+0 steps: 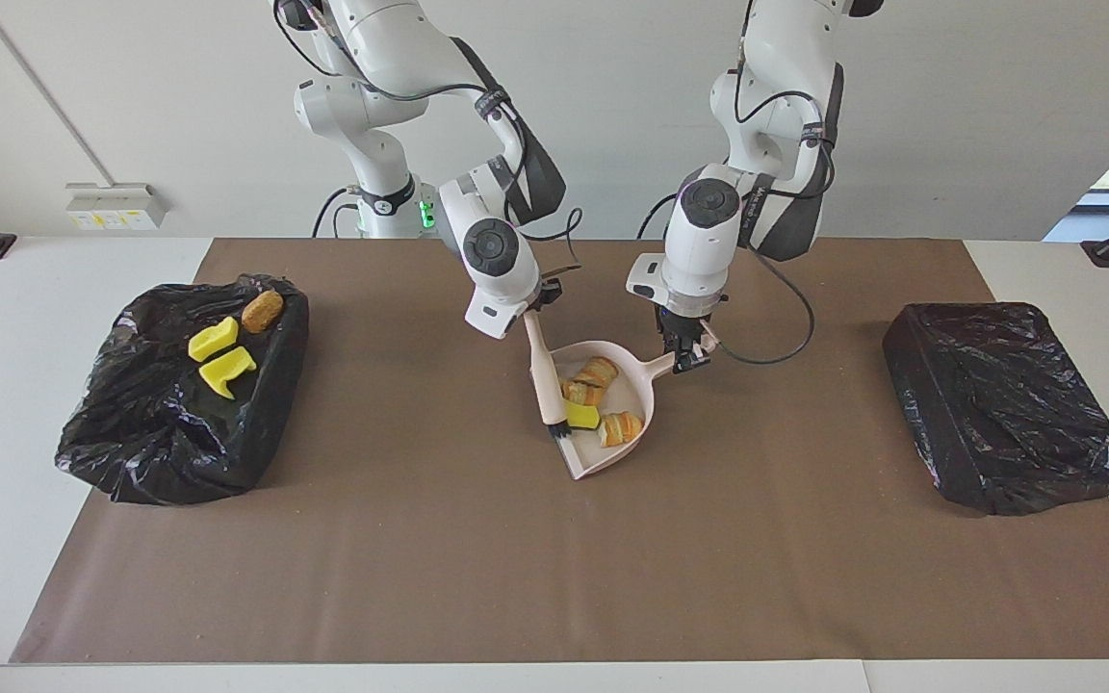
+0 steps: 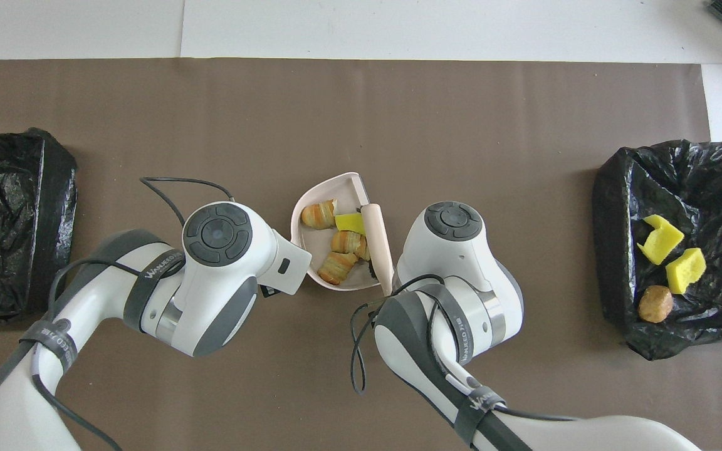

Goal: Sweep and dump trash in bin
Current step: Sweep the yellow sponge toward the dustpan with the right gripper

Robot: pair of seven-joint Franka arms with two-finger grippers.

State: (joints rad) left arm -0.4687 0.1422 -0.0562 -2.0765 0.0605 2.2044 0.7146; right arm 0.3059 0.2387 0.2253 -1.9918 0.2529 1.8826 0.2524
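left gripper (image 1: 687, 358) clenched on the pink dustpan (image 1: 633, 380) handle; three pastries (image 1: 599, 372) and a yellow sponge chunk (image 1: 581, 415) lie in it. right gripper (image 1: 537, 306) grips the brush (image 1: 547, 385), bristles at the pan's mouth. the bin holding trash (image 1: 131, 423) lies toward the right arm's end.
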